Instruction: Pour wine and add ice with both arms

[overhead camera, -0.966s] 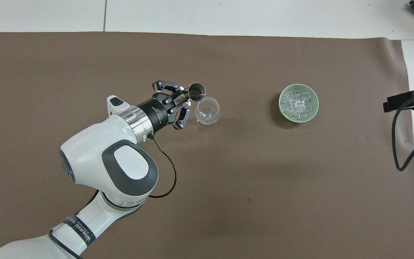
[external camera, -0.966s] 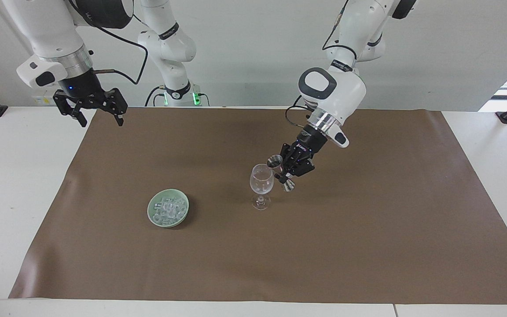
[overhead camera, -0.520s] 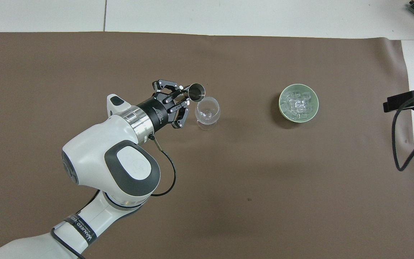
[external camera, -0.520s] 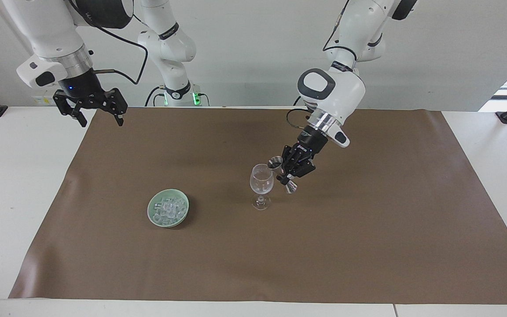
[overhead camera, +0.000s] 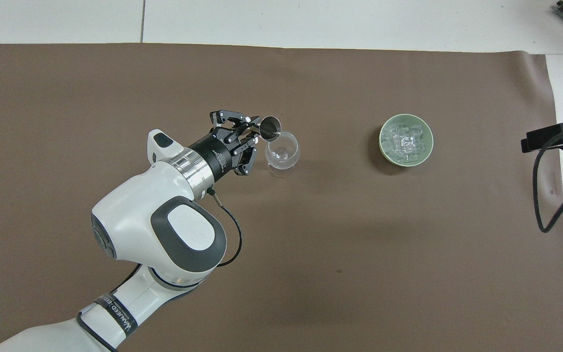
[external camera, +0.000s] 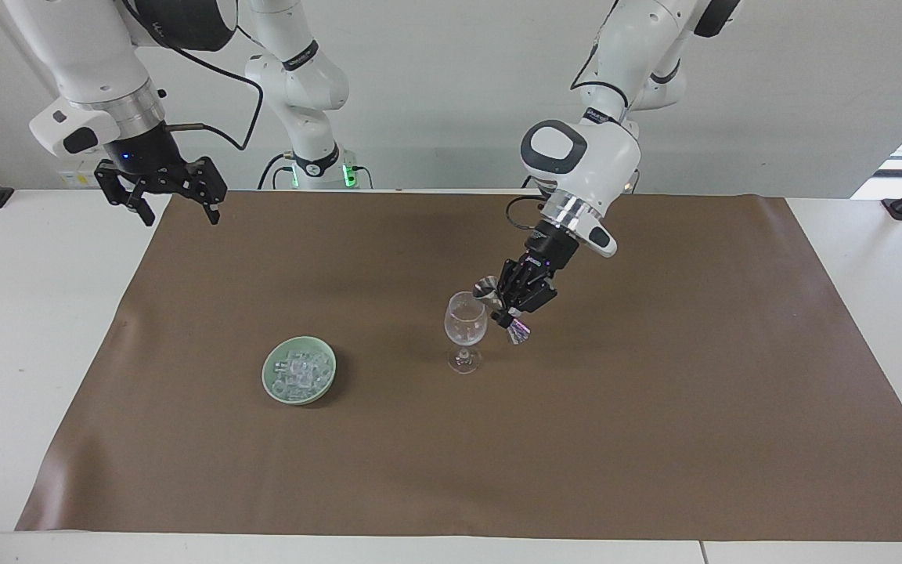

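A clear wine glass (external camera: 465,321) stands upright on the brown mat, also seen in the overhead view (overhead camera: 282,152). My left gripper (external camera: 507,307) is shut on a steel double-ended jigger (external camera: 487,287) and holds it tilted, with its upper cup at the glass's rim (overhead camera: 270,128). The ice (external camera: 300,372) is a heap of small clear cubes in a pale green dish (external camera: 269,374), beside the glass toward the right arm's end (overhead camera: 405,141). My right gripper (external camera: 177,207) is open and empty, raised over the mat's side edge, beyond the dish, and waits.
The brown mat (external camera: 654,392) covers most of the white table (external camera: 20,329). A black part with a hanging cable (overhead camera: 555,137) shows at the right arm's end in the overhead view. My right arm's white base (external camera: 302,86) stands at the wall.
My left arm has swung slightly, and the jigger leans a little more over the glass's rim. The glass, the dish and my right arm have not moved.
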`<control>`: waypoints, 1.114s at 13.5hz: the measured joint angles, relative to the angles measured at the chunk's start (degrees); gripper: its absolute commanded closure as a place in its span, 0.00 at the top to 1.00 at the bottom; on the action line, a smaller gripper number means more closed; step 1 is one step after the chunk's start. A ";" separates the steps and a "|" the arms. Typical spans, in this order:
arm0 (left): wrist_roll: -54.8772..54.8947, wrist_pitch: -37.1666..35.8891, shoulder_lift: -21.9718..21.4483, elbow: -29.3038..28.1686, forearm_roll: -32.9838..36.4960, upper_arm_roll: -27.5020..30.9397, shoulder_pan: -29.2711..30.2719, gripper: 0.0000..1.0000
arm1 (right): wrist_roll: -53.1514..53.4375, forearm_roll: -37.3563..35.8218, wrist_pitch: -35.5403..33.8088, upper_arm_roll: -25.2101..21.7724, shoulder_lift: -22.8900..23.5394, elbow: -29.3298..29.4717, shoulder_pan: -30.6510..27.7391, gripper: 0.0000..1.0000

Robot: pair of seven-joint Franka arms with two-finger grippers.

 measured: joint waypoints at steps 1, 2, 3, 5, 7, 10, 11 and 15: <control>0.85 0.43 0.06 0.00 0.00 0.00 -0.12 0.00 | 0.00 0.00 0.00 0.00 0.00 0.00 0.00 1.00; 1.92 0.87 0.13 -0.01 0.00 0.00 -0.20 0.00 | 0.00 0.00 0.00 0.00 0.00 0.00 0.00 1.00; 3.06 1.22 0.17 -0.04 0.00 0.00 -0.23 0.00 | 0.00 0.00 0.00 0.00 0.00 0.00 0.00 1.00; 4.94 1.51 0.30 -0.09 0.00 0.00 -0.25 0.00 | 0.00 0.00 0.00 0.00 0.00 0.00 0.00 1.00; 6.56 1.81 0.42 -0.11 0.00 0.00 -0.29 0.00 | 0.00 0.00 0.00 0.00 0.00 0.00 0.00 1.00; 7.89 3.18 0.48 -0.12 0.00 -0.02 -0.49 0.00 | 0.00 0.00 0.00 0.00 0.00 0.00 0.00 1.00; 8.07 3.58 0.51 -0.12 0.00 -0.02 -0.63 0.00 | 0.00 0.00 0.00 0.00 0.00 0.00 0.00 1.00; 8.47 6.48 1.19 -0.11 0.00 -0.23 -1.57 0.00 | 0.00 0.00 0.00 0.00 0.00 0.00 0.00 1.00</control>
